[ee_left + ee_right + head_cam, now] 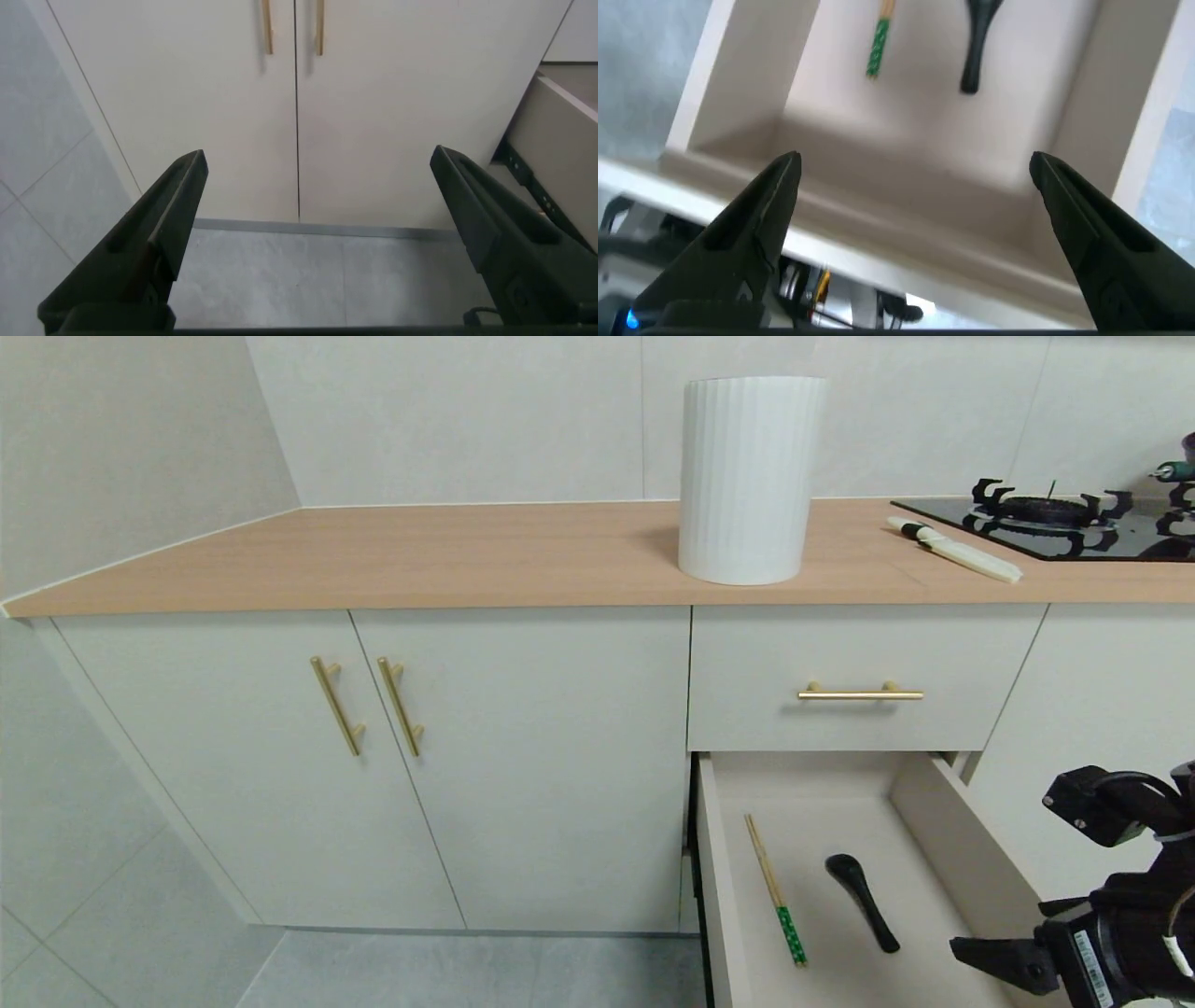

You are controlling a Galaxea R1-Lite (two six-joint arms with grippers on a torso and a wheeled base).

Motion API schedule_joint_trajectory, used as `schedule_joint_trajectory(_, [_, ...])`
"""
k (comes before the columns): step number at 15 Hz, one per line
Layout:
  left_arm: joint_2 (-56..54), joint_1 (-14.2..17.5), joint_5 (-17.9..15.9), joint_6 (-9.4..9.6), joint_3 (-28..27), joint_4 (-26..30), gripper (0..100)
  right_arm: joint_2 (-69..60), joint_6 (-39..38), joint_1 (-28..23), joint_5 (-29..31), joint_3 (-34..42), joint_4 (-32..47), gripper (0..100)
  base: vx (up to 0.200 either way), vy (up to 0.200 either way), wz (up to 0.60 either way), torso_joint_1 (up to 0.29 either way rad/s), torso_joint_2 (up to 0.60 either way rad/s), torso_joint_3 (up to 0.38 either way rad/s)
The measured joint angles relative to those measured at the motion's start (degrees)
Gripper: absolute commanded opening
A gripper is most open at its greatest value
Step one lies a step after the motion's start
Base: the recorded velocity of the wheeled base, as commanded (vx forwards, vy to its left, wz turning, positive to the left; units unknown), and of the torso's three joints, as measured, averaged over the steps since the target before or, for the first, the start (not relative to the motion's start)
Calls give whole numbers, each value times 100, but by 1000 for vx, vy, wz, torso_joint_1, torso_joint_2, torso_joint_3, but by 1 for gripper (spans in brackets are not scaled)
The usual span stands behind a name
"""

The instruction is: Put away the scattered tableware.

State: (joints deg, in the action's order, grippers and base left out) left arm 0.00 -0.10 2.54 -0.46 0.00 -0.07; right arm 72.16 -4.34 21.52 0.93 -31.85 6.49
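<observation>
The front of the open pale drawer [724, 877] was cut off by the lower edge of the head view, and the black gas stove [1046, 518] by its right edge. Near the stove, on the wooden countertop [420, 555], lay a long cream object with a dark band [952, 549]; we could not tell what it was. The wooden chopsticks with green ends [775, 887] and a black spoon [861, 901] lay side by side, not touching, on the drawer's floor. The right pincer [912, 168] hung over the drawer's front wall with its fingers wide apart and empty, touching neither; the spoon was the nearer one. The left pincer [317, 159], also spread and empty, faced the closed cupboard doors [392, 93].
</observation>
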Motion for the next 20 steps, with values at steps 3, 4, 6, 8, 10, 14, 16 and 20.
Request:
schedule_joint_trajectory(3, [0,2,0,-2,-2,-2,100,-30,10,169,-4,5,312,100,-200,0,0,2,1,1])
schedule_joint_trajectory(4, [0,2,2,-2,-2,0,100,-17,54,227,-4,5,443,100,0,0,0,0,0,0])
schedule_joint_trajectory(6, [0,2,0,0,-2,0,100,9,194,299,-57,5,621,100,0,0,0,0,0,0])
schedule_joint_trajectory(8, [0,-1,0,2,0,-2,100,66,385,364,-355,20,846,100,0,0,0,0,0,0])
schedule_joint_trajectory(10, [0,-1,0,4,0,2,100,188,421,413,-561,35,884,100,0,0,0,0,0,0])
schedule_joint_trajectory(14, [0,0,2,4,0,2,100,850,429,469,-763,88,831,100,0,0,0,0,0,0])
schedule_joint_trajectory(16, [0,0,0,4,0,0,100,1193,189,496,-759,22,813,100,0,0,0,0,0,0])
schedule_joint_trajectory(20, [0,0,0,4,0,0,100,1641,-929,508,-355,-384,829,100,0,0,0,0,0,0])
